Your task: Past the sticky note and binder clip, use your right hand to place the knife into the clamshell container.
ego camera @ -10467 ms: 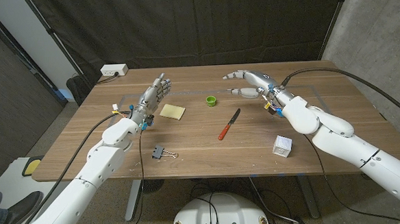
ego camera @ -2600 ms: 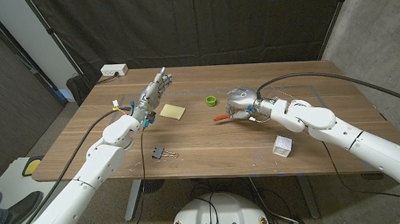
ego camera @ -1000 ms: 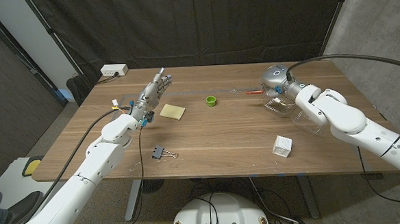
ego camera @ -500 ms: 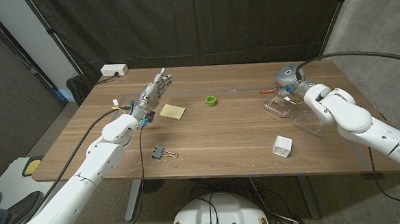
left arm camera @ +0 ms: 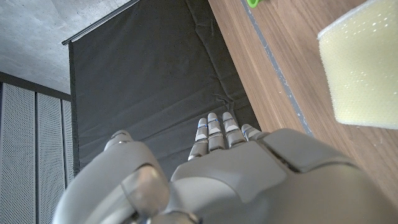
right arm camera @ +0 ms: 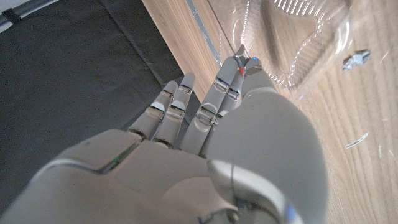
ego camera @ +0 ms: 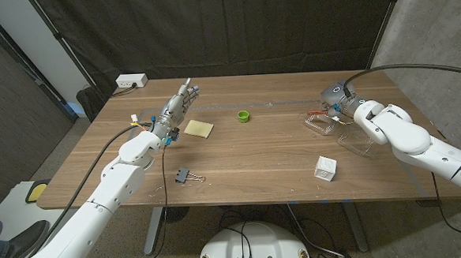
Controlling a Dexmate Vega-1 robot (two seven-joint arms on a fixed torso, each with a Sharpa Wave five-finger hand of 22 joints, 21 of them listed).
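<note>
Item, nearest my body: a black binder clip (ego camera: 187,176) with wire handles, lying loose near the table's front edge on my left side; no marking legible. Item: a small white cube-like box (ego camera: 325,167) on my right side, faint patterning on its faces, nothing readable. Item: the yellow sticky note (ego camera: 199,128) pad, flat on the wood just beside my left hand (ego camera: 177,110); its face is blank. That left hand holds nothing, fingers straight and together, reaching away from me, in my judgement parked clear of the work. Item: a small green ring-shaped cap (ego camera: 244,116) mid-table, unmarked. Item: the clear clamshell container (ego camera: 333,127), lying open on my right, both ribbed halves spread on the wood so that something can be set into it. Item: my right hand (ego camera: 333,97), poised over the container's far half; its fingers are drawn together around the knife (right arm camera: 244,63), of which I see a bit of red handle and a grey tip between the fingers in the right wrist view. I judge the knife carried here to be lowered in and not yet released. Item, farthest: a white power strip (ego camera: 131,81) at the far left corner, lettering too small to read; black curtain behind.
</note>
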